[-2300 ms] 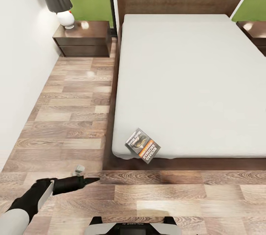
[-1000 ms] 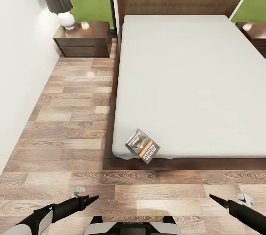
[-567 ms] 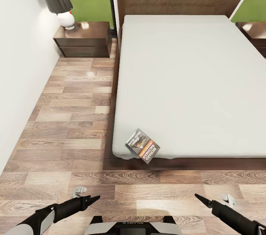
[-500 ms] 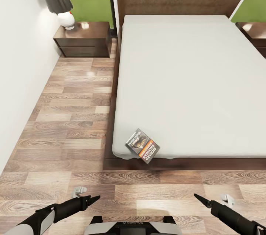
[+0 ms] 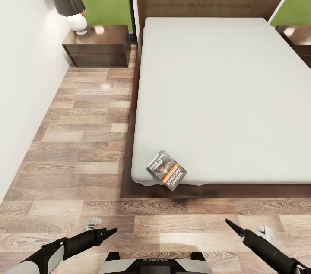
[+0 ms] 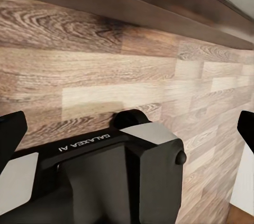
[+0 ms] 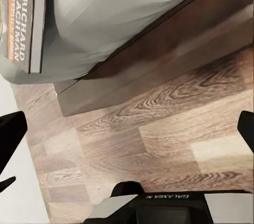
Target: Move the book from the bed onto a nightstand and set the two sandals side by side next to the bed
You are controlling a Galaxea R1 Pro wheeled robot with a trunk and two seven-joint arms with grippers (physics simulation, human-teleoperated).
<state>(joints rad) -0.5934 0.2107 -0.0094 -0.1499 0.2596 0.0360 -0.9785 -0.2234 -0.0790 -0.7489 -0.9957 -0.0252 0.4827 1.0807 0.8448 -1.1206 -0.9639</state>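
Both grippers hang low over the wood floor [image 5: 86, 136] short of the bed [image 5: 224, 92], holding nothing: left gripper [image 5: 113, 231] and right gripper [image 5: 228, 223], fingers spread apart in each wrist view. Book [image 5: 166, 169] lies at the mattress's near left corner, overhanging slightly. Nightstand [image 5: 97, 45] stands beside the headboard.

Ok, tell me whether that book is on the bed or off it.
On: the book lies flat at the bed's near corner, slightly overhanging the mattress edge.

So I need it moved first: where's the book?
Head view: the book lies on the bed's near-left corner, at the mattress edge.
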